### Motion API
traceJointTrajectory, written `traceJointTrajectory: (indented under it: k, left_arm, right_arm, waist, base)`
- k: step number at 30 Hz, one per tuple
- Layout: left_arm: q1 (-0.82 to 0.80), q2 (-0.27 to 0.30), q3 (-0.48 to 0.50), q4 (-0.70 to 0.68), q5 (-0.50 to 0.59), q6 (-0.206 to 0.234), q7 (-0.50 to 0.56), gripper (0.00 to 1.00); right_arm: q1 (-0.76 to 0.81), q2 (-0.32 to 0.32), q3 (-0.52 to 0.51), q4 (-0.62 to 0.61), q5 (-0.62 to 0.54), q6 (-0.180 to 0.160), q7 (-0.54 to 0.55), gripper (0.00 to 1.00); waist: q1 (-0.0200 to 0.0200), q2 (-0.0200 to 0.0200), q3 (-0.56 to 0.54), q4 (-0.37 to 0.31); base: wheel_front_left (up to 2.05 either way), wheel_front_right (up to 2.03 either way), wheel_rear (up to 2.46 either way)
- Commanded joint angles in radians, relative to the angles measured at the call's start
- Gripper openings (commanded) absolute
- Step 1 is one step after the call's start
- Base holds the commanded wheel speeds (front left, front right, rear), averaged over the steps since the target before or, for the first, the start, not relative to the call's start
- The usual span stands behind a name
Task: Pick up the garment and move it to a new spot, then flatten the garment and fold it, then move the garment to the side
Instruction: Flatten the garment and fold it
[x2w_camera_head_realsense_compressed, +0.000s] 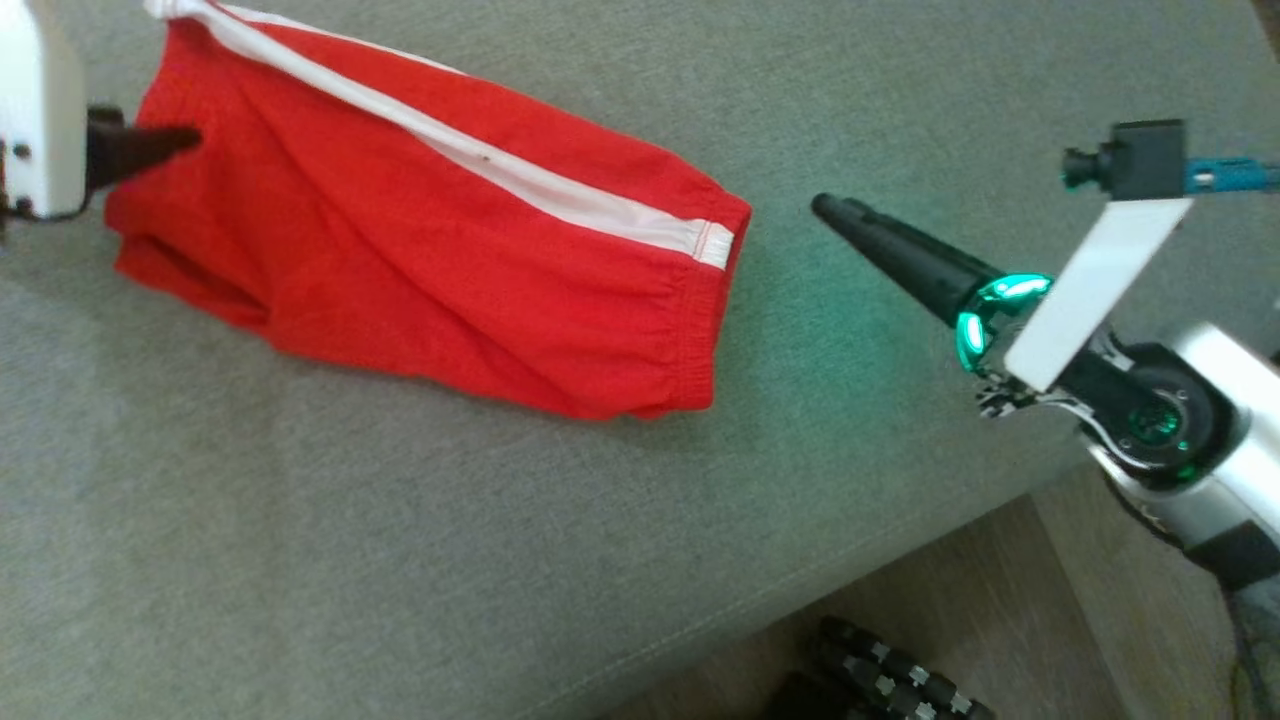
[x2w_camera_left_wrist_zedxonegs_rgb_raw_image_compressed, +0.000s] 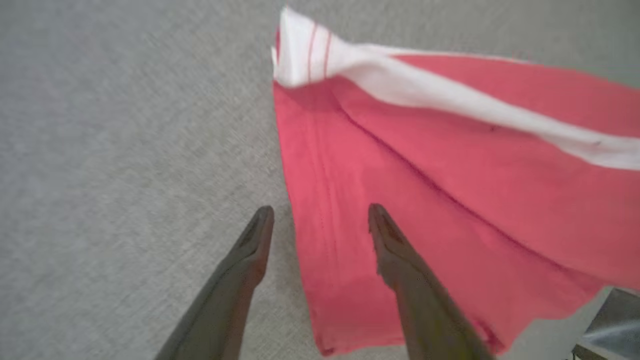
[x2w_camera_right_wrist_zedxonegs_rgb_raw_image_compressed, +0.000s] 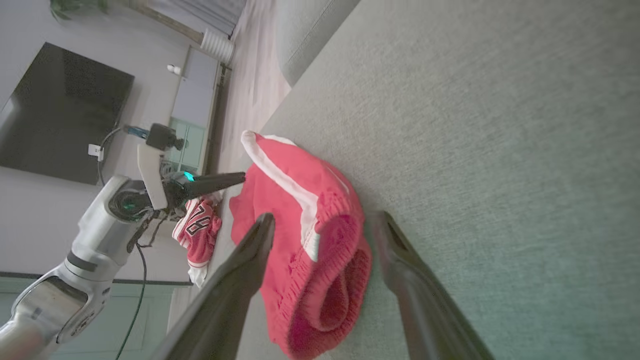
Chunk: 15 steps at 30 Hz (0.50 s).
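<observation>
From the head camera I see the red shorts lying on the grey cushion, towards its far left part and well back from the near edge that runs across the lower right. A white stripe runs along their far side. The elastic waistband end points to the right. My left gripper sits at the left end of the shorts, its dark fingers over the red cloth. I cannot judge its spread from here. My right gripper hangs above bare cushion, near the waistband end but apart from it, and I see it side-on.

On the left wrist camera, the left gripper stands wide with nothing clamped. One finger is over bare cushion and the other over the shorts, with the cloth's straight edge running between them. The stripe crosses the upper part of the view and bunches white at the corner.

On the right wrist camera, the right gripper is also spread wide and grips nothing. The open waistband of the shorts lies on the cushion just ahead, between the two fingers. At the far end, the left gripper meets the cloth. Beyond the cushion's edge I can see a second red and white garment with numerals on it, and a dark television on the wall.
</observation>
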Motion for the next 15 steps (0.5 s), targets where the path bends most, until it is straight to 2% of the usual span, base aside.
traceJointTrajectory:
  k: [1,7,14,15]
  left_arm:
    - [-0.025,0.054,0.042,-0.013,0.004,-0.006,0.006,1.00]
    - [-0.005,0.056,-0.012,0.014,-0.007,-0.006,0.100,1.00]
    - [-0.005,-0.006,-0.017,0.019,-0.060,-0.006,0.169,1.00]
    - [-0.006,-0.012,-0.019,0.019,-0.059,-0.006,0.170,0.70]
  right_arm:
    - [0.028,-0.036,-0.019,-0.029,0.004,-0.001,-0.014,1.00]
    - [0.074,-0.053,-0.039,-0.057,0.000,-0.001,-0.037,1.00]
    - [0.098,-0.043,-0.045,-0.056,-0.006,-0.001,-0.043,1.00]
    - [0.099,-0.040,-0.045,-0.054,-0.009,-0.001,-0.043,1.00]
  waist:
    - [0.0000,0.0000,0.006,-0.009]
    - [0.0000,0.0000,0.006,-0.038]
    - [0.0000,0.0000,0.000,-0.046]
    - [0.0000,0.0000,-0.001,-0.045]
  base:
    - [0.00,0.00,0.00]
    - [0.00,0.00,0.00]
    - [0.00,0.00,0.00]
    - [0.00,0.00,0.00]
